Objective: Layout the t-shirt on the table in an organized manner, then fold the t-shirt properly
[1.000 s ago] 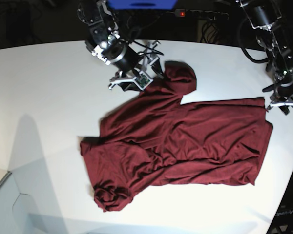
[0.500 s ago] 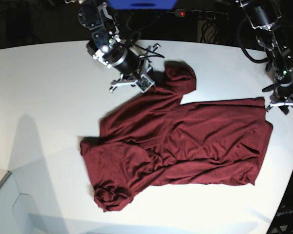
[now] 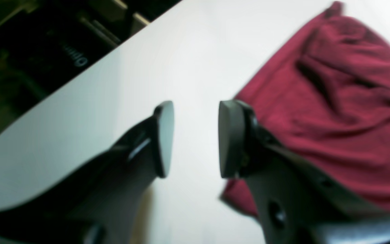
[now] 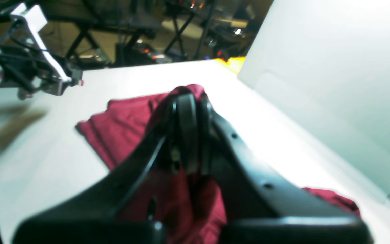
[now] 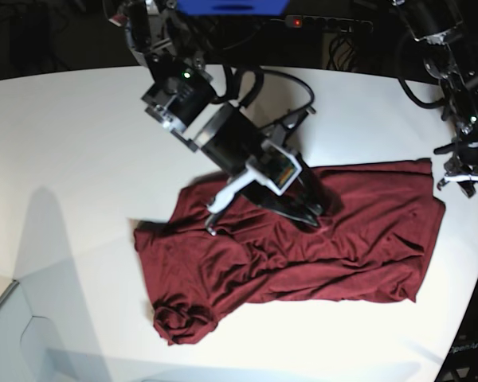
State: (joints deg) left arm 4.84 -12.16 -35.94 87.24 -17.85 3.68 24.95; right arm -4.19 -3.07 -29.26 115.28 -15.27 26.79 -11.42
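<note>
The dark maroon t-shirt [image 5: 350, 247] lies crumpled on the white table [image 5: 80, 143], with one bunched sleeve at the front left. My right gripper [image 5: 312, 213] is raised over the shirt's upper middle. In the right wrist view its jaws are pressed together [image 4: 190, 112], with red fabric of the t-shirt [image 4: 127, 115] gathered around the tips. My left gripper [image 5: 464, 177] hangs just beside the shirt's far right corner. The left wrist view shows it open [image 3: 195, 139], with only bare table [image 3: 181, 51] between the fingers and the t-shirt [image 3: 333, 101] behind one finger.
A black power strip with a red light [image 5: 327, 22] lies beyond the table's back edge. A pale panel [image 5: 16, 334] stands at the front left corner. The curved table edge runs close to the left gripper on the right side.
My right gripper has shut at the shirt's back sleeve and swung forward and right over the body, taking the sleeve with it. The left gripper has barely moved.
</note>
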